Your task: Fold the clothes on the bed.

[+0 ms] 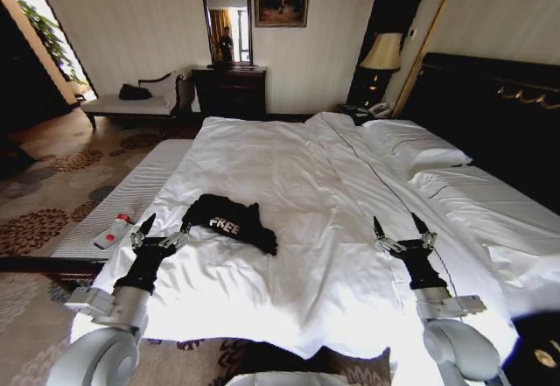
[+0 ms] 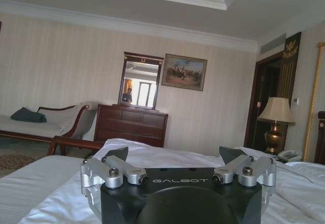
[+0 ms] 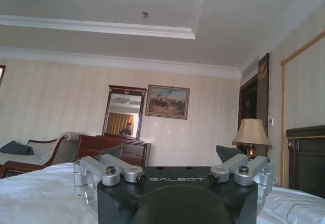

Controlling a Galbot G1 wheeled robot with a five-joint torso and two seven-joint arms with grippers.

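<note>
Crumpled black T-shirt [image 1: 234,221] on rumpled white bed [image 1: 306,185], left tool [image 1: 161,228] spread, right tool [image 1: 401,229] spread.

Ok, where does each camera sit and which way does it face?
Head: above the bed, looking down at the black T-shirt; both arms show, left gripper, right gripper.
Left wrist: low over the duvet, facing the dresser; own open gripper.
Right wrist: likewise; own open gripper.
Shared: mirror, painting, lamp.
</note>
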